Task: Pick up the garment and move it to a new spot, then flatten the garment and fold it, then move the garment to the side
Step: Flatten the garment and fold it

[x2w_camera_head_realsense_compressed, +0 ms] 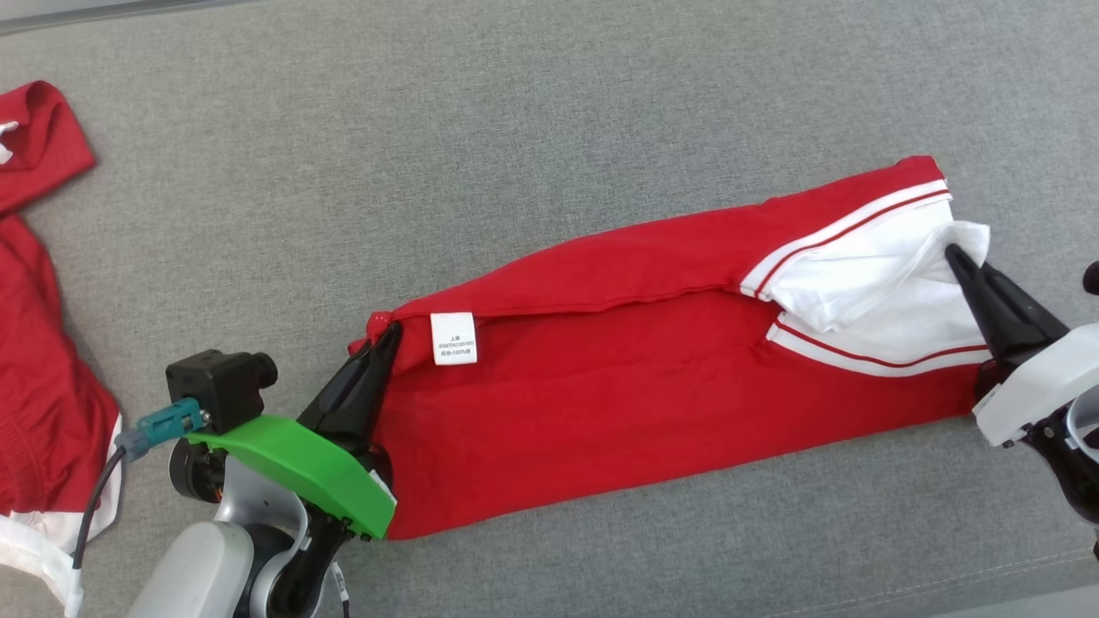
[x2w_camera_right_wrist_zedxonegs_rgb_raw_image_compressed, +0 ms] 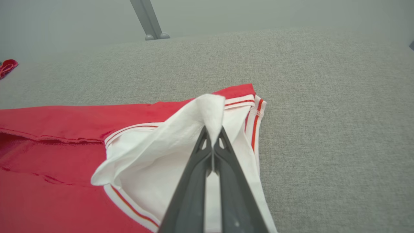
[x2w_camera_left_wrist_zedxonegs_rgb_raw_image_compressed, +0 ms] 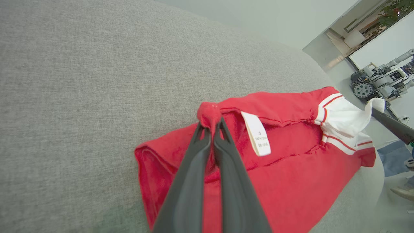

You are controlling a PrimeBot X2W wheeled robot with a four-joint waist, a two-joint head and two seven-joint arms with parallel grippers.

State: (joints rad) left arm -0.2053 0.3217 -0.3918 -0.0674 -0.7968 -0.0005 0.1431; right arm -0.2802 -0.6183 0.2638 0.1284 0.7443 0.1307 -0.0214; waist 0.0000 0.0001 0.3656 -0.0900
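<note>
Red cloth lies in a long folded strip across the grey-covered desk (x2w_camera_head_realsense_compressed: 515, 129), running from near left to far right in the head view: the garment (x2w_camera_head_realsense_compressed: 652, 403). The left hand (x2w_camera_head_realsense_compressed: 391, 330) is closed tight on a bunched red corner at its left end, just beside a white label (x2w_camera_head_realsense_compressed: 452, 337). The right hand (x2w_camera_head_realsense_compressed: 951, 251) is closed on a flap of white lining at the striped right end.

From the left wrist, the left hand (x2w_camera_left_wrist_zedxonegs_rgb_raw_image_compressed: 212, 124) has both fingers pressed together, nipping a knot of red fabric at the tips.

From the right wrist, the right hand (x2w_camera_right_wrist_zedxonegs_rgb_raw_image_compressed: 213, 132) pinches a raised peak of white cloth.

Straightening the strip looks to be the step in hand. Done well, both ends rise evenly under light tension so the lengthwise fold stays shut. The right pinch seems to hold lining alone and may slip.
</note>
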